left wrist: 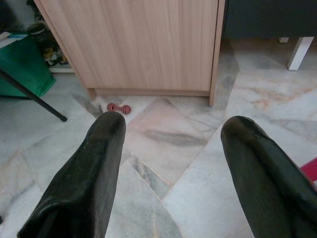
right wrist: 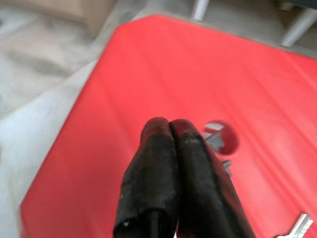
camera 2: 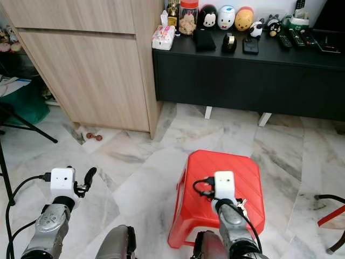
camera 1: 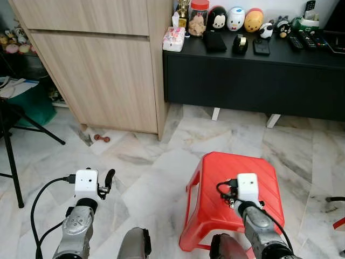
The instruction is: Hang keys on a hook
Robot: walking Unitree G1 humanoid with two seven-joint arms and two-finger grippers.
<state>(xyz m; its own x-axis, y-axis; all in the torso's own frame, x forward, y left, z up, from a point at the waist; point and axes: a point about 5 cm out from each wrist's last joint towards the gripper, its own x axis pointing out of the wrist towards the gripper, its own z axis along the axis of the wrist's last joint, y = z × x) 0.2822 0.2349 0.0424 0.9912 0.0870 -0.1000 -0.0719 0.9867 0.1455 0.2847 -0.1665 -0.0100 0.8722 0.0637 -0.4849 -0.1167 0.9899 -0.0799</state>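
Lying on the red stool (camera 1: 215, 178), the keys (right wrist: 218, 139) have not been lifted, so the task looks barely begun. The right gripper (right wrist: 171, 131) hangs just above the seat with its fingers pressed together on nothing, the keys just beyond their tips; a further key blade (right wrist: 299, 225) lies on the seat to the right of the fingers. Grasping, carrying and hanging are all left, and no hook can be made out. To the left, the left gripper (left wrist: 173, 129) hovers over the marble floor (camera 1: 151, 162) with fingers spread wide, facing the far wooden cabinet (camera 1: 102, 70).
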